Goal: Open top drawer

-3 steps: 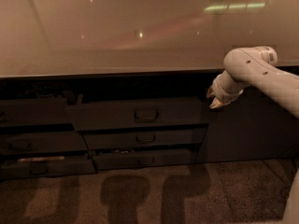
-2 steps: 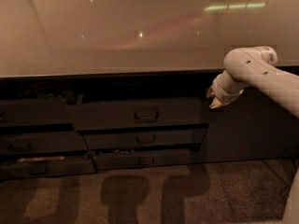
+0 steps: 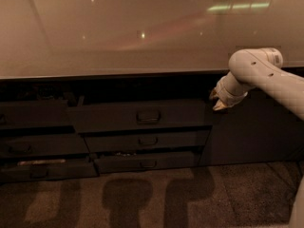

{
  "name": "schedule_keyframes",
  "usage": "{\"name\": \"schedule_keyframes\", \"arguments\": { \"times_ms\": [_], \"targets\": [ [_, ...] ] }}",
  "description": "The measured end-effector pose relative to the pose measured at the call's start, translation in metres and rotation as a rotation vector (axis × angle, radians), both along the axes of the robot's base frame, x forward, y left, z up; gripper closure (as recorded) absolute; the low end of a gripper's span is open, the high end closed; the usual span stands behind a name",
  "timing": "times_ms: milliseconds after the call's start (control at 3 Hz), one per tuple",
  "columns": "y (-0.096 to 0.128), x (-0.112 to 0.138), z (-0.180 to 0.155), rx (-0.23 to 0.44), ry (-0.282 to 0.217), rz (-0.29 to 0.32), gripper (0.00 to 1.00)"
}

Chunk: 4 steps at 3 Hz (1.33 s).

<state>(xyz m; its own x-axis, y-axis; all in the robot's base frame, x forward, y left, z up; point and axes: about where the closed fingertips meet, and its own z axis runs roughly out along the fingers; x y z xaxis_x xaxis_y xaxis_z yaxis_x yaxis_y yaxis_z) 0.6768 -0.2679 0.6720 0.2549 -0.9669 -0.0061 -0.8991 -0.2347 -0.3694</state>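
The top drawer is the widest dark grey front under the counter, with a small rectangular loop handle at its middle. It stands pulled out a little, its front proud of the drawers below, with a dark gap above it. My gripper hangs at the end of the pale arm, just past the drawer's right end and level with its upper edge. It is apart from the handle, well to its right.
A glossy pale countertop overhangs the drawers. Two narrower drawer fronts sit below the top one, and more drawers stand at the left, one ajar. A tall dark cabinet door is at the right. Carpet floor lies in front.
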Motion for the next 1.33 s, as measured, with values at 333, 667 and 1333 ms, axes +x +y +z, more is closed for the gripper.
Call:
{"name": "schedule_keyframes", "arguments": {
  "times_ms": [333, 667, 1333],
  "targets": [
    [0.0035, -0.0203, -0.0114, 0.016, 0.0, 0.026, 1.0],
    [0.0035, -0.0203, -0.0064, 0.016, 0.0, 0.026, 1.0],
    [0.0043, -0.0266, -0.006, 0.019, 0.001, 0.034, 1.0]
  ]
}}
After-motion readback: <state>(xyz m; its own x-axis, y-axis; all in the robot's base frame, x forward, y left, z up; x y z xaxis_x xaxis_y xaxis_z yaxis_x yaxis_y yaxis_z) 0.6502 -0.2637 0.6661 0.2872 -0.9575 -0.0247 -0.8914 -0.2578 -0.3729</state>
